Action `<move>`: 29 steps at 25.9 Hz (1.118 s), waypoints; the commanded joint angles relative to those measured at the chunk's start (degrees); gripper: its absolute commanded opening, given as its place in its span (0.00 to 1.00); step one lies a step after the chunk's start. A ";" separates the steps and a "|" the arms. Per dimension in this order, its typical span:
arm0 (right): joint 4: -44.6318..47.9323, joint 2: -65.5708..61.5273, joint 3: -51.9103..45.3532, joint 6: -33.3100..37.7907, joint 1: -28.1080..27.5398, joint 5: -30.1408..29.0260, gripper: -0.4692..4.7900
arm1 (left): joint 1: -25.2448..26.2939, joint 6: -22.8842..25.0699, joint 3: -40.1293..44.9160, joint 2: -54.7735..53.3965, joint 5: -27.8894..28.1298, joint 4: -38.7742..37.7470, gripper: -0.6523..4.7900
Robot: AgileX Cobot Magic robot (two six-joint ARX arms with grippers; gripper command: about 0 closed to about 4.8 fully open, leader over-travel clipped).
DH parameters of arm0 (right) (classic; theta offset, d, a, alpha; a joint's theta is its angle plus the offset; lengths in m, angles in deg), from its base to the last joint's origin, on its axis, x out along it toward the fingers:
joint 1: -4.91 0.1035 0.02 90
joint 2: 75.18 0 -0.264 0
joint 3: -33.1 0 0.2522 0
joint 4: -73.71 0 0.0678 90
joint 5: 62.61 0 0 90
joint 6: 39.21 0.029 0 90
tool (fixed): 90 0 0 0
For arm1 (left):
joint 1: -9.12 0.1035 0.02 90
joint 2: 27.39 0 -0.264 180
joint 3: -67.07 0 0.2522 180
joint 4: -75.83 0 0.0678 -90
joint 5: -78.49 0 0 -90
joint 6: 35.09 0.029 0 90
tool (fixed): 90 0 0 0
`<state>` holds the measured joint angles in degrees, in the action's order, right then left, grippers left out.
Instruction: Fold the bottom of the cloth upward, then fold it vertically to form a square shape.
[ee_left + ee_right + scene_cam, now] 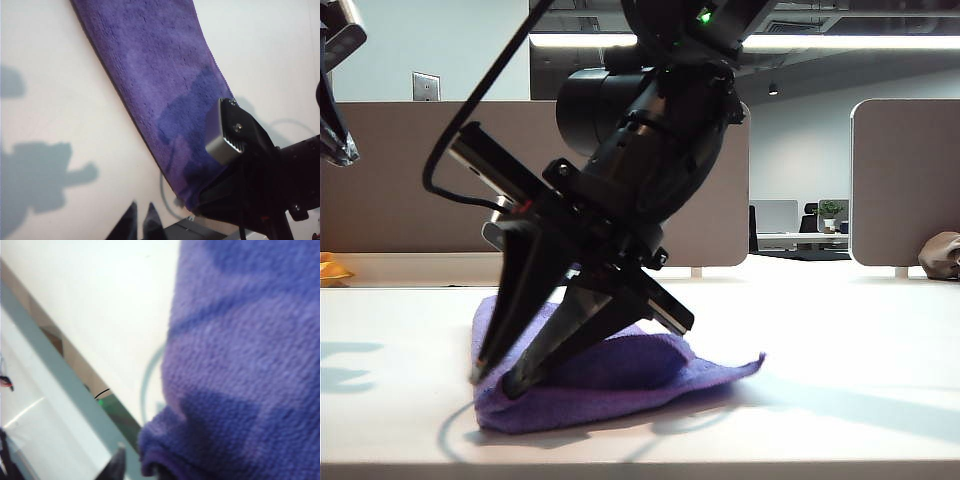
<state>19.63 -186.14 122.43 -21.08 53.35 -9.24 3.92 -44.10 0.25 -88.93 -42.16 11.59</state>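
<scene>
Exterior view: the right gripper (495,385), on a black arm leaning steeply down from the upper right, is pressing its two fingertips against the purple fuzzy microfibre cloth (620,375), which is lying folded on the white table (840,350). Its jaws are standing slightly apart; whether they are pinching fabric, I cannot tell. The left gripper (141,222) is hovering high over the table, well to the left of the cloth, fingers nearly together, holding nothing.

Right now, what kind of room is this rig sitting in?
Most likely an open-plan office. Tan cubicle partitions stand behind the white table, and beyond them are a desk with a monitor, a potted plant and ceiling strip lights.
</scene>
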 commanded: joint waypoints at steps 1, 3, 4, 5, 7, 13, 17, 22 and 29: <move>0.20 0.59 0.28 0.50 0.09 -1.03 0.35 | 0.02 0.00 0.07 0.33 -0.22 -0.26 0.17; 0.04 1.25 0.31 0.48 0.09 -1.03 0.40 | 0.02 0.00 0.07 0.52 -0.22 -0.28 0.17; 0.02 1.97 0.28 0.46 0.09 -0.79 0.40 | 0.02 -0.02 0.07 0.94 -0.24 -0.31 0.17; 0.02 2.56 0.28 0.46 0.09 -0.52 0.40 | 0.02 -0.02 0.07 1.29 -0.20 -0.35 0.17; 0.04 3.54 0.28 0.46 0.09 -0.31 0.40 | 0.02 -0.61 0.07 2.14 -0.20 -0.22 0.17; -7.28 4.92 0.26 -2.12 -0.02 2.23 0.46 | 0.02 -1.46 0.07 4.24 -0.15 -0.15 0.17; -11.34 6.47 0.28 -5.14 -0.13 7.78 0.48 | 0.02 -2.16 0.07 4.24 -0.52 -0.50 0.17; -11.08 9.68 0.28 -5.51 -1.29 12.39 0.47 | 0.02 -2.23 0.09 4.22 -0.74 -0.92 0.17; -10.60 10.16 0.26 -6.62 -7.98 16.39 0.47 | 0.00 -5.27 3.50 4.22 -4.72 0.17 0.17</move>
<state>8.22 -176.21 122.43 -27.27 45.99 7.07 3.92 -48.14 2.83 -84.79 -46.49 11.18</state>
